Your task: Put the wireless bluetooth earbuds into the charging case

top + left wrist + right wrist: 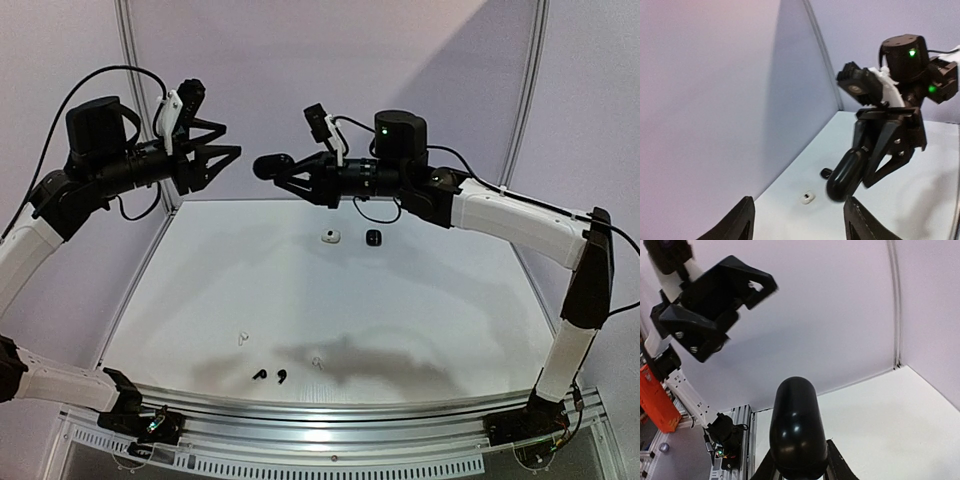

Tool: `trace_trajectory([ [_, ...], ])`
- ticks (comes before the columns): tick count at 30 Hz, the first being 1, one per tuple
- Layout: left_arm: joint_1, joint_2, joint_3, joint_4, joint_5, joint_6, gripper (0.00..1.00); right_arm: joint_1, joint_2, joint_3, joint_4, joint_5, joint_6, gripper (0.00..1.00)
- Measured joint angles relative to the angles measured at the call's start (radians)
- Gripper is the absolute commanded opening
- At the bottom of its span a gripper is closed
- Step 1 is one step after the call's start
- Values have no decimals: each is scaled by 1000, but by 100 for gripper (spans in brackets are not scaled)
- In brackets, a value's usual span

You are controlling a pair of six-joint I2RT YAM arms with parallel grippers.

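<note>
My right gripper (285, 170) is raised in the air, shut on a glossy black charging case (268, 166) that sticks out beyond its fingertips. In the right wrist view the case (797, 430) stands closed between the fingers (837, 467). My left gripper (228, 156) faces it from the left, open and empty, a short gap away. In the left wrist view the held case (846, 176) hangs above the table, ahead of the left gripper (802, 222). Tiny earbuds lie near the table's front: two white (241, 338) (317, 362) and two black (260, 375) (283, 377).
A small white case (330, 236) and a small black case (373, 238) sit on the white table (450, 320) towards the back; both also show in the left wrist view, the white case (807, 197) and the black case (826, 173). Pale walls enclose the back and sides.
</note>
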Motion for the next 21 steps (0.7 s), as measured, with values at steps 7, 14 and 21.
trace_trajectory([
  [7, 79, -29, -82, 26, -150, -95, 83, -189, -9, -140, -115, 123, 183, 0],
  [14, 93, -77, -185, 11, -172, -172, 92, -465, 8, -328, -243, 125, 404, 0],
  [21, 115, -106, -230, 3, -171, -196, 93, -587, 192, -380, -384, 60, 451, 0],
])
